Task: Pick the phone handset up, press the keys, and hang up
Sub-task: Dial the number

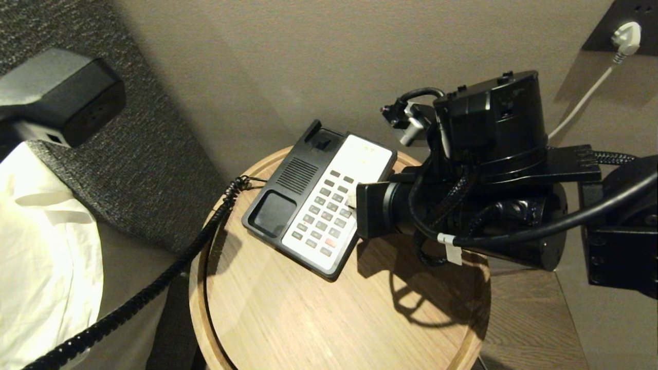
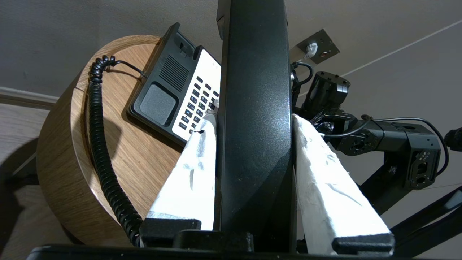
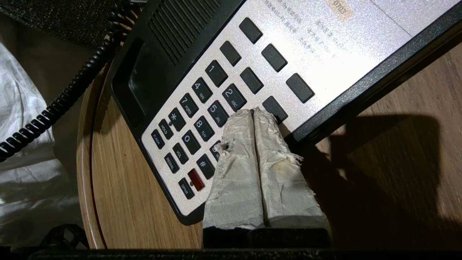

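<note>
My left gripper (image 2: 253, 120) is shut on the phone handset (image 2: 254, 108), a matte-black bar clamped between its white-wrapped fingers. In the head view one blocky end of the handset (image 1: 61, 97) hangs at the upper left, well off the phone base (image 1: 318, 200). A black coiled cord (image 1: 154, 288) runs from the base down past the table edge. My right gripper (image 3: 252, 112) is shut, its taped fingertips pressed together. They sit on the keypad in the column beside keys 2 and 5 (image 3: 218, 112). From the head view this gripper (image 1: 352, 200) comes in from the right.
The phone stands on a round wooden table (image 1: 360, 318) with a raised rim. White bedding (image 1: 46, 257) and a dark fabric panel (image 1: 128, 169) lie to the left. A white plug (image 1: 627, 36) sits in a wall socket at the upper right.
</note>
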Tool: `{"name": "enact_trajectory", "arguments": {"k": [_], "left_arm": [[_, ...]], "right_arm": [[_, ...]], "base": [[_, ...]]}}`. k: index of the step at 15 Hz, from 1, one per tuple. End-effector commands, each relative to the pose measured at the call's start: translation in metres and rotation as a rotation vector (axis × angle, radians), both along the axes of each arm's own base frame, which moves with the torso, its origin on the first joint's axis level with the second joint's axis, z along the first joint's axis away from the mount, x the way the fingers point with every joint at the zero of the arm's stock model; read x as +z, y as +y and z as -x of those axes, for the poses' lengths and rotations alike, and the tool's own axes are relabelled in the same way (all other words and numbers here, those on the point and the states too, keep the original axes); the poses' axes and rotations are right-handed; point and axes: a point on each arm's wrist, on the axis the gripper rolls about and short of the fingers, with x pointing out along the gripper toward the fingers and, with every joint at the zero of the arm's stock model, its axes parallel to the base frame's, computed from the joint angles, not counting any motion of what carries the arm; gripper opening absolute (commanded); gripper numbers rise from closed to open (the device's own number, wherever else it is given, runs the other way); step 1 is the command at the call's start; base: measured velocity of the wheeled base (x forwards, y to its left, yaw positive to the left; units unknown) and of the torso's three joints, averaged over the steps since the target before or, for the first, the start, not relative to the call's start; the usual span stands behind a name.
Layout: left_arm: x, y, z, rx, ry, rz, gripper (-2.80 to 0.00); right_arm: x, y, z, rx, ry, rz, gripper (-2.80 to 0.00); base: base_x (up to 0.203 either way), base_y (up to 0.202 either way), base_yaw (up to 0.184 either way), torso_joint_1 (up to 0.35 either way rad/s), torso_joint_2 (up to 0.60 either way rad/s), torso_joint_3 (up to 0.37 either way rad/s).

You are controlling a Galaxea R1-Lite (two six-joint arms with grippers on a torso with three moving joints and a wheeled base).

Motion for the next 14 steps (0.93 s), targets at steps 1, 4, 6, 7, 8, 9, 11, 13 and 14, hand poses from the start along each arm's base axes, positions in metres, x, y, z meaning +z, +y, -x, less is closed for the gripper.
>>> {"name": "enact_trajectory", "arguments": {"k": [1,4,6,7,8,9,11,13,14], "left_arm": [[0.0,0.001,0.001,-0.001,-0.001,0.005,-2.8],[0.0,0.001,0.001,-0.001,-0.001,0.005,-2.8],[0.001,0.001,0.001,-0.001,-0.003,0.006,-2.8],[0.001,0.001,0.001,-0.001,-0.003,0.007,-2.8],[0.001,0.001,0.002,-0.001,-0.005,0.008,-2.8],[0.001,0.001,0.002,-0.001,-0.007,0.009,-2.8],[0.001,0.001,0.002,-0.001,-0.007,0.009,-2.8],[0.001,0.001,0.002,-0.001,-0.007,0.009,-2.8],[0.001,0.001,0.001,-0.001,-0.004,0.007,-2.8]], "right_arm": [[-0.002,0.001,0.0,-0.001,0.004,0.003,-2.8],[-0.006,0.002,-0.002,-0.001,0.011,0.012,-2.8],[-0.009,0.003,-0.002,-0.003,0.017,0.021,-2.8],[-0.012,0.005,-0.004,-0.004,0.021,0.026,-2.8],[-0.012,0.006,-0.005,-0.003,0.023,0.027,-2.8],[-0.014,0.006,-0.005,-0.003,0.026,0.032,-2.8],[-0.014,0.007,-0.005,-0.002,0.026,0.033,-2.8],[-0.011,0.006,-0.004,-0.001,0.019,0.023,-2.8],[-0.009,0.005,-0.004,-0.001,0.017,0.02,-2.8]], "base": [[0.0,0.0,0.0,0.0,0.0,0.0],[0.0,0.0,0.0,0.0,0.0,0.0],[0.0,0.0,0.0,0.0,0.0,0.0],[0.0,0.0,0.0,0.0,0.0,0.0],[0.0,0.0,0.0,0.0,0.0,0.0],[0.0,0.0,0.0,0.0,0.0,0.0],[0.0,0.0,0.0,0.0,0.0,0.0],[0.0,0.0,0.0,0.0,0.0,0.0],[0.0,0.0,0.0,0.0,0.0,0.0]]}}
